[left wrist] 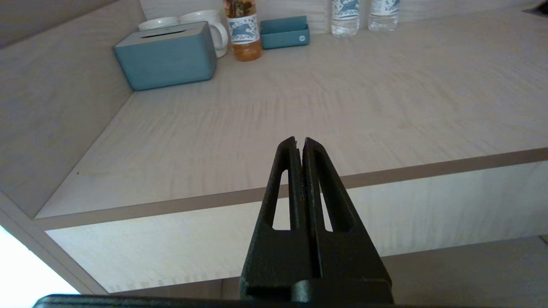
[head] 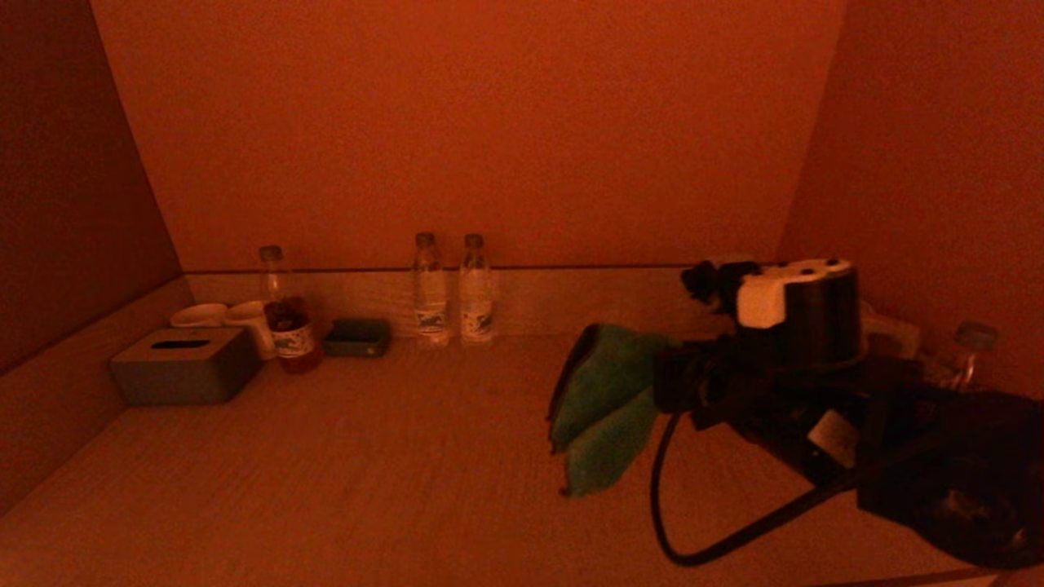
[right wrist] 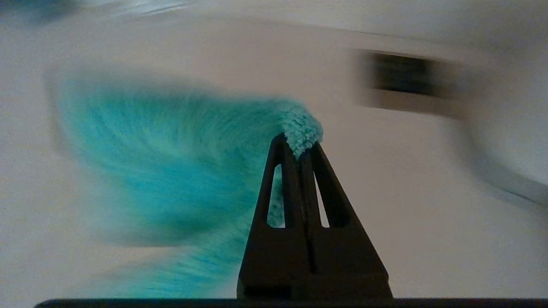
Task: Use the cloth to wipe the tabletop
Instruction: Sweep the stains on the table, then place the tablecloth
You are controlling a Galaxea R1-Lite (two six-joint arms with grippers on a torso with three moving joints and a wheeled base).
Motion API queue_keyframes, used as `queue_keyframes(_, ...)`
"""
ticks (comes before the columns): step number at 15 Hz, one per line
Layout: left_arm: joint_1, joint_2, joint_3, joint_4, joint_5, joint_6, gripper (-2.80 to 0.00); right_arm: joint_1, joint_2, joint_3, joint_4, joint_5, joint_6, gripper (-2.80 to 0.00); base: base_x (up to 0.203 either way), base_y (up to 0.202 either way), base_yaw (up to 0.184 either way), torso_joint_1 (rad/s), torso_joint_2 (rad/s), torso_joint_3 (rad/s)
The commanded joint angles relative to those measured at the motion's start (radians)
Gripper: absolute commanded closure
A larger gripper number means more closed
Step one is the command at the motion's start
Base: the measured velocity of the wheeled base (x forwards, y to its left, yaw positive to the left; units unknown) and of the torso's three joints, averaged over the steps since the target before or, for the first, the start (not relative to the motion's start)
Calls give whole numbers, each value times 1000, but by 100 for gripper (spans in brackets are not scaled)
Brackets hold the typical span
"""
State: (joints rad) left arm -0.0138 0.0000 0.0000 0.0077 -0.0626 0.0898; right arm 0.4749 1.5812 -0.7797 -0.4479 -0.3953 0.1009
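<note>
The green cloth [head: 608, 408] hangs floppy from my right gripper [head: 665, 371] over the right half of the pale wood-grain tabletop [head: 367, 456]. The gripper is shut on the cloth's upper edge. In the right wrist view, the cloth [right wrist: 171, 171] spreads to one side of the closed right gripper [right wrist: 299, 147], with a tuft pinched at the tips. I cannot tell whether the cloth's lower end touches the tabletop. My left gripper [left wrist: 299, 143] is shut and empty, held low in front of the tabletop's front edge [left wrist: 385, 173].
A blue tissue box [head: 186, 365], two white mugs [head: 245, 318], a tea bottle [head: 287, 322] and a small dark tray [head: 356, 337] stand at the back left. Two water bottles [head: 453, 289] stand by the rear rim. Another bottle [head: 966, 350] is behind the right arm. Walls close three sides.
</note>
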Motion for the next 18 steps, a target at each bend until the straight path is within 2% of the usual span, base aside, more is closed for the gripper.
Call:
queue_keyframes(1, 0, 0, 0, 0, 0, 1, 0, -151, -55, 19, -3, -4, -1, 0, 0, 0, 0, 0, 0, 0)
queue_keyframes(2, 0, 0, 0, 0, 0, 1, 0, -171, -59, 21, -3, -5, -3, 0, 0, 0, 0, 0, 0, 0)
queue_keyframes(5, 0, 0, 0, 0, 0, 1, 0, -320, -55, 14, -3, -5, -11, 0, 0, 0, 0, 0, 0, 0)
queue_keyframes(8, 0, 0, 0, 0, 0, 1, 0, -401, -48, 14, -3, -5, -63, 0, 0, 0, 0, 0, 0, 0)
queue_keyframes(10, 0, 0, 0, 0, 0, 1, 0, -421, -47, 14, -3, -7, -86, 0, 0, 0, 0, 0, 0, 0)
queue_keyframes(18, 0, 0, 0, 0, 0, 1, 0, -422, -58, 53, -3, -32, -84, 0, 0, 0, 0, 0, 0, 0)
